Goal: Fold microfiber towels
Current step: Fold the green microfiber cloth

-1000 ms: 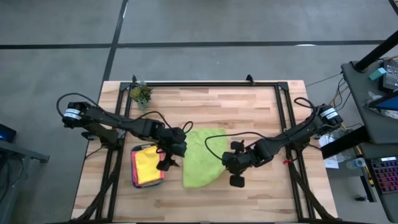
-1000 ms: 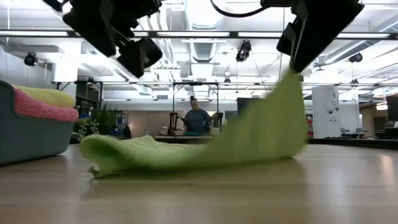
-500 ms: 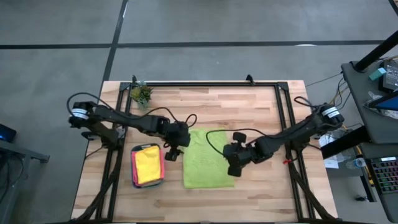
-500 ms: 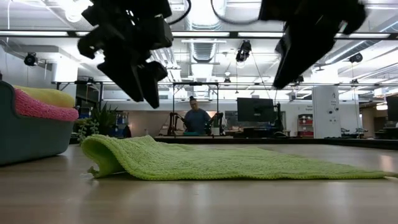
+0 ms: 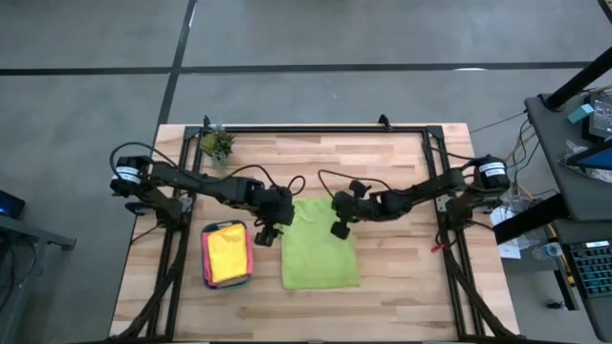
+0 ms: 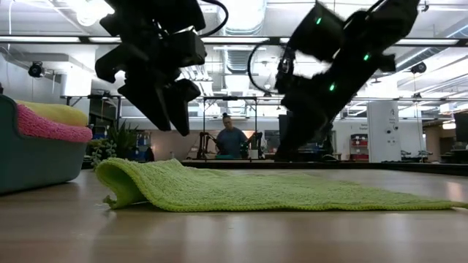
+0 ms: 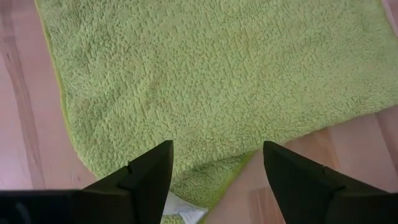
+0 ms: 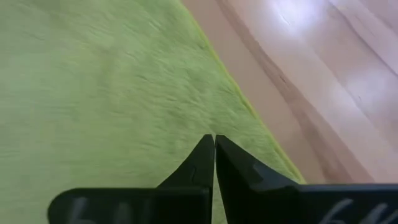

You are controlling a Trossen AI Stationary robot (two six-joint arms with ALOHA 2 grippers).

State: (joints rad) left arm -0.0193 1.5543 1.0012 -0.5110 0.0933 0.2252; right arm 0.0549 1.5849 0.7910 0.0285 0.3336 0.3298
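A lime green microfiber towel [image 5: 320, 248] lies spread flat on the wooden table, its near left edge slightly humped [image 6: 124, 179]. My left gripper [image 7: 217, 180] hangs open above the towel's far left corner [image 7: 186, 193], where a white label shows, with a finger on either side and clear of the cloth. My right gripper [image 8: 214, 146] is shut and slants down over the far right part of the towel [image 8: 93, 93], close to its right edge. In the high view the left gripper [image 5: 264, 232] and the right gripper [image 5: 338, 229] flank the towel's far end. My right gripper points its shut fingertips [image 8: 205, 155] at the towel's surface near the right edge, slanting down from the table's right. I cannot tell whether the tips touch the cloth or stop just above it.
A teal tray [image 5: 206, 258] left of the towel holds a yellow towel [image 5: 227, 253] on a pink one [image 6: 51, 124]. A small potted plant [image 5: 217, 145] stands at the far left. Black frame rails [image 5: 316, 129] run along the table's far and side edges.
My right gripper has let go of the towel's near right corner, which it held lifted, and that corner has dropped so the towel lies flat. The gripper has then swung toward the far edge and leftward over the towel. My left gripper has sunk a little toward the towel.
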